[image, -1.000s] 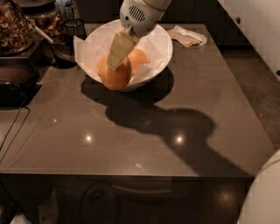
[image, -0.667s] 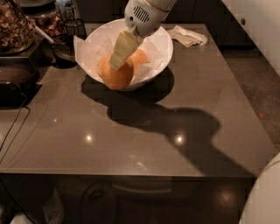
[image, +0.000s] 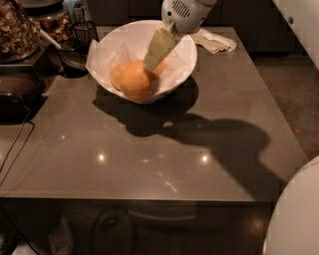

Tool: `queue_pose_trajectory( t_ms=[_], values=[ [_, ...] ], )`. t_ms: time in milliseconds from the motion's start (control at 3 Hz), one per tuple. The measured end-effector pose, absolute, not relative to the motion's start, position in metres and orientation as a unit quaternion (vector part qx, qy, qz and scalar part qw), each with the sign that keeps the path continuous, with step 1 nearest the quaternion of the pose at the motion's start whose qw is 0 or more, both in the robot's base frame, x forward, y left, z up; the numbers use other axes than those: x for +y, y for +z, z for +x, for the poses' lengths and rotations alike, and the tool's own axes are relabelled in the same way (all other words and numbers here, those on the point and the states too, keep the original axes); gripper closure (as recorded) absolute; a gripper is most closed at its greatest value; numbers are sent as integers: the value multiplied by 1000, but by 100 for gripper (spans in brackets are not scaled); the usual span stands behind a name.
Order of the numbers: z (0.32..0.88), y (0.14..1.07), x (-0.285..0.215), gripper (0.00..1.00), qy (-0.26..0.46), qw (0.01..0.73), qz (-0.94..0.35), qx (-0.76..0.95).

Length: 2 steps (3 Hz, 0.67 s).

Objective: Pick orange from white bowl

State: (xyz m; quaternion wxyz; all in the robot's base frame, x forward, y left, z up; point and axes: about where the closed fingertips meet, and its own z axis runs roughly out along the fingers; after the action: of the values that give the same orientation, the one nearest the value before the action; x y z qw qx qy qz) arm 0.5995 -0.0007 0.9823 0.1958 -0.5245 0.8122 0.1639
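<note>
The white bowl [image: 182,64], lined with crinkled white paper, stands at the back middle of the dark table [image: 149,149]. Oranges lie in it: a large one at the front [image: 135,82], one partly hidden to its left [image: 117,73], and a sliver of another behind the gripper [image: 162,66]. My gripper [image: 151,63] reaches down into the bowl from the upper right, its pale tip at the top of the front orange. The white wrist [image: 183,14] is above the bowl's far rim.
A small dark glass cup [image: 84,31] and a dark pan with a utensil [image: 70,57] stand left of the bowl. A jar of nuts [image: 15,30] stands at far left. A crumpled napkin [image: 214,41] lies behind on the right. A cable [image: 15,144] hangs at the left edge.
The gripper has shifted up and to the right over the bowl, and more of the front orange shows. The bowl has not moved.
</note>
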Motion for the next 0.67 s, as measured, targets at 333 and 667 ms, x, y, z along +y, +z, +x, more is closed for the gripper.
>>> queue_pose_trajectory(
  t_ms=[333, 667],
  values=[
    [599, 984, -1, 100, 164, 196, -525, 812],
    [599, 984, -1, 81, 164, 196, -525, 812]
  ],
)
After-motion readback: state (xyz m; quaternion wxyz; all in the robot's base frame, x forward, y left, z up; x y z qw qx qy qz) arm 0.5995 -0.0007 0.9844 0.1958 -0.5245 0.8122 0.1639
